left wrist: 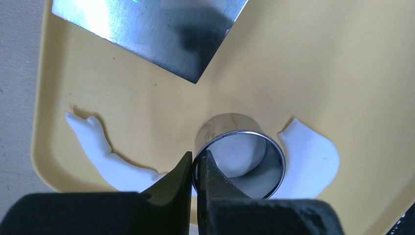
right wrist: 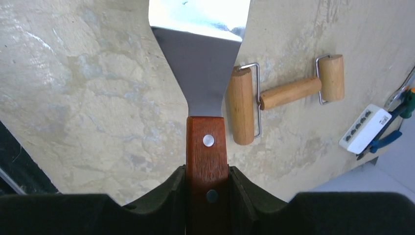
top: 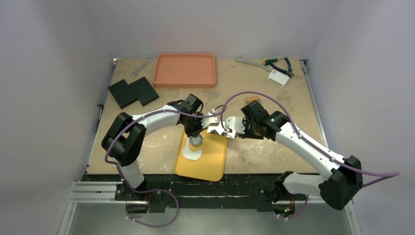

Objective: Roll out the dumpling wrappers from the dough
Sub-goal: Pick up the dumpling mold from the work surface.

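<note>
A ragged white dough sheet [left wrist: 313, 161] lies on the left part of the yellow cutting board [left wrist: 318, 73]. My left gripper [left wrist: 198, 159] is shut on the wall of the little metal ring cutter [left wrist: 230, 125], which stands on the dough. Round white dough [left wrist: 240, 154] shows inside the ring. No free dumpling wrapper is in view. My right gripper [right wrist: 206, 171] is shut on the wooden handle of a metal spatula [right wrist: 200, 73]. Its blade [left wrist: 147, 29] hangs over the far part of the board. In the top view the cutter [top: 195, 141] is under the left gripper [top: 195, 134]. The right gripper [top: 234, 126] is just right of it.
A wooden rolling pin [right wrist: 288, 93] lies on the table behind the right arm. An orange tray [top: 184, 70] stands at the back, two black pads [top: 133, 92] at the back left. A wrench, pliers [top: 279, 63] and a white box [top: 278, 77] lie at the back right, another wrench at the back left.
</note>
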`<control>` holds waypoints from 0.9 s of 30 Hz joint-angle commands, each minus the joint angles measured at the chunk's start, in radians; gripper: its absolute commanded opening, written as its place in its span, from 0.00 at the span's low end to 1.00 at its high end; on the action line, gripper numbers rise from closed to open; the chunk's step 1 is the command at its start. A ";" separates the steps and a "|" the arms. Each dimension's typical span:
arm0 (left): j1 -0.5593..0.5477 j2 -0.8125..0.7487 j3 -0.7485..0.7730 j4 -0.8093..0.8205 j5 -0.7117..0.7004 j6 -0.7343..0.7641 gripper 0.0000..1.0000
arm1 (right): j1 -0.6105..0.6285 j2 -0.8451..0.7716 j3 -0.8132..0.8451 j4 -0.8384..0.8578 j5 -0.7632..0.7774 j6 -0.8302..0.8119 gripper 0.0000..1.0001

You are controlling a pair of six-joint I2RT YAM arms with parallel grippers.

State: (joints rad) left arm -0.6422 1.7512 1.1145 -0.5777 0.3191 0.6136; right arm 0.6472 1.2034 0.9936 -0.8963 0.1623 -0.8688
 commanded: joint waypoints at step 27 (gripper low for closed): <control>0.305 0.036 0.202 0.049 0.631 -0.562 0.00 | -0.042 -0.276 -0.060 -0.027 -0.115 0.308 0.00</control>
State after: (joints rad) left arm -0.3099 1.8366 1.3144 -0.6224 0.8650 0.2016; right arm 0.6125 1.0088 0.9417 -0.9070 0.0845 -0.6117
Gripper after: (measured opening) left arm 0.029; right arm 0.365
